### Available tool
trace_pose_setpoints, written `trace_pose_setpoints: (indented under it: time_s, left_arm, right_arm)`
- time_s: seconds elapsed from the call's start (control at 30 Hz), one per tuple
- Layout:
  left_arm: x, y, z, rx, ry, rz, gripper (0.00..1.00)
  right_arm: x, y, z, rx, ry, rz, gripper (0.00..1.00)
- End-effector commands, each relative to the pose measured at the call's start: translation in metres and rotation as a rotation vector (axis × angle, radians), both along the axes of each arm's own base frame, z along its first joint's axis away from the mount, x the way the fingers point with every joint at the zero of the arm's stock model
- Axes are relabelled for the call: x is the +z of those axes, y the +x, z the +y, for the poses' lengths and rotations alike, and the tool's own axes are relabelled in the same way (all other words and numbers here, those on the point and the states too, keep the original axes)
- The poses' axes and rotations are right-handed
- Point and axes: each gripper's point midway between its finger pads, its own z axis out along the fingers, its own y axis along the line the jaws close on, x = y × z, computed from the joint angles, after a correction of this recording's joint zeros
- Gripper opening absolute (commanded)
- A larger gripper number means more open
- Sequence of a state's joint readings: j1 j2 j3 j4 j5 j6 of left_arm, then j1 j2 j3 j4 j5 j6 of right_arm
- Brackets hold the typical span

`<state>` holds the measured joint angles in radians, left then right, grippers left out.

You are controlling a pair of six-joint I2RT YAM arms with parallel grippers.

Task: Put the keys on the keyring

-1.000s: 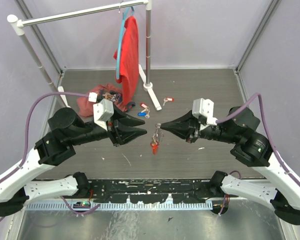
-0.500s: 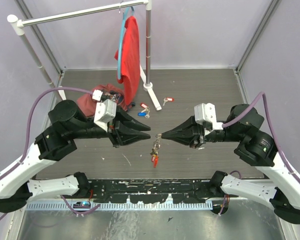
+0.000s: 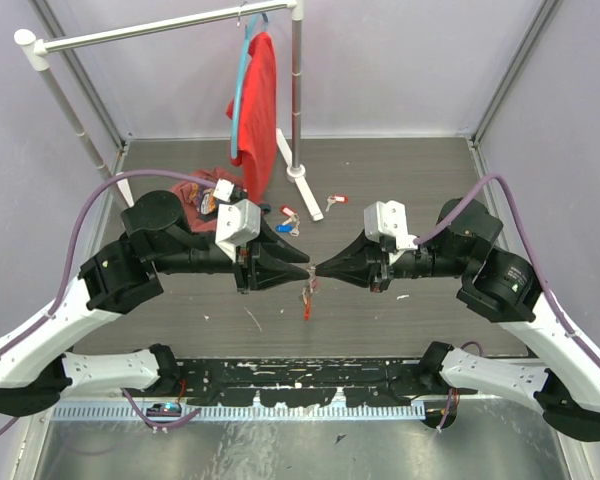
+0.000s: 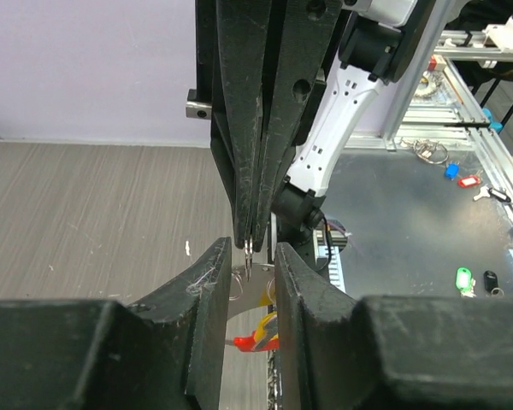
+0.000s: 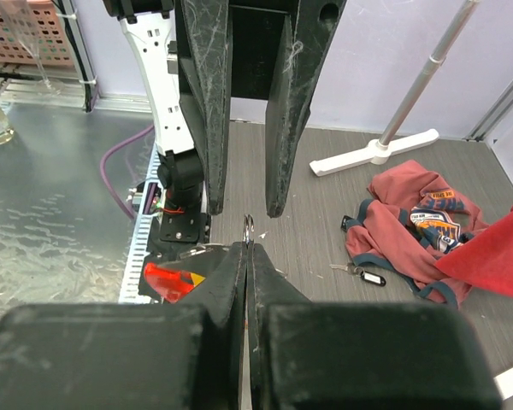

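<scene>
Two claws: your right claw (image 3: 318, 270) clamps the silver keyring (image 5: 249, 227) with a red tag (image 3: 307, 305) and a yellow tag; your left claw (image 3: 305, 264) is slightly parted, empty.

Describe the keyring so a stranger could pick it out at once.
At the middle of the dark table, the left gripper and right gripper meet tip to tip. Dangling from the right one's shut tips is the keyring, a silver ring with a red tag and a yellow tag. The other tagged keys lie loose farther back, by the white rack foot.
</scene>
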<state>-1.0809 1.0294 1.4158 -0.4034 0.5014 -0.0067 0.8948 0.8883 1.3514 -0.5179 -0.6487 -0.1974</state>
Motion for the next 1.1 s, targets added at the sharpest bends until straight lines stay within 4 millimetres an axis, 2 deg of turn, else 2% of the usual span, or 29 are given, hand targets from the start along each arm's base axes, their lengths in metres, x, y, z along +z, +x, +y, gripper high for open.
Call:
trace_pose_setpoints:
  time_s: [0.0,0.27,0.4,0.7,0.8,0.83,0.9,1.0,1.07]
  left_arm:
    - [0.001,0.003,0.003,0.029,0.030,-0.027,0.34]
    - [-0.006,0.011,0.002,0.066,0.070,-0.038,0.38]
    - [-0.008,0.011,-0.001,0.061,0.079,-0.035,0.37]
    - [-0.009,0.009,-0.004,0.052,0.088,-0.030,0.14]
    - [-0.009,0.011,-0.005,0.066,0.087,-0.022,0.00]
    - [-0.008,0.012,-0.005,0.071,0.084,-0.018,0.00]
    - [-0.005,0.011,-0.004,0.075,0.065,-0.010,0.00]
    - [0.001,0.010,-0.002,0.085,0.019,-0.003,0.00]
    - [0.010,0.008,0.004,0.096,-0.030,-0.007,0.00]
  right_arm:
    - [0.030,-0.005,-0.005,0.010,0.070,-0.072,0.01]
    - [0.030,-0.006,-0.006,0.017,0.065,-0.073,0.01]
    - [0.029,-0.006,-0.005,0.017,0.062,-0.069,0.01]
    - [0.027,-0.004,-0.003,0.015,0.055,-0.058,0.01]
    - [0.030,-0.005,-0.003,0.018,0.066,-0.058,0.01]
    - [0.031,-0.005,-0.003,0.015,0.071,-0.056,0.01]
    - [0.033,-0.004,-0.005,0.000,0.090,-0.054,0.09]
    - [0.041,-0.002,-0.010,-0.046,0.152,-0.058,0.33]
    - [0.047,-0.002,-0.015,-0.069,0.200,-0.057,0.41]
